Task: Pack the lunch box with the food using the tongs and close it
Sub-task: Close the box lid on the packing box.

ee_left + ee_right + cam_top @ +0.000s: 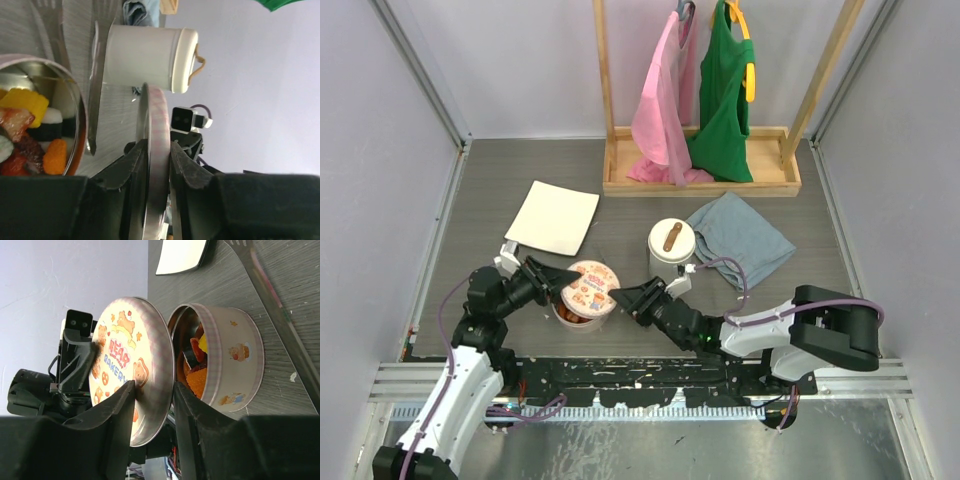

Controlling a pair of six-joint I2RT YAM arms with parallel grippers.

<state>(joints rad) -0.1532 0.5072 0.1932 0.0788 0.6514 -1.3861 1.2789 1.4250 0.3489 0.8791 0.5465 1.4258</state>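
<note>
We see food (22, 100) packed in the tin lunch box (235, 360); left gripper (158, 144) and right gripper (153, 386) both clamp the lid (125, 355) tilted over it; opening left.

Grey worktop (620, 215) boxed in by pale walls (520, 60)

The dark, wood-grained surface is enclosed on three sides by plain lilac-grey panels with metal posts in the back corners, under even, soft light. At the far edge stands a wooden clothes rack (700, 185) with a pink garment (663, 110) and a green garment (723, 100) hanging from it. A silver rail (400, 375) runs along the near edge.
</note>
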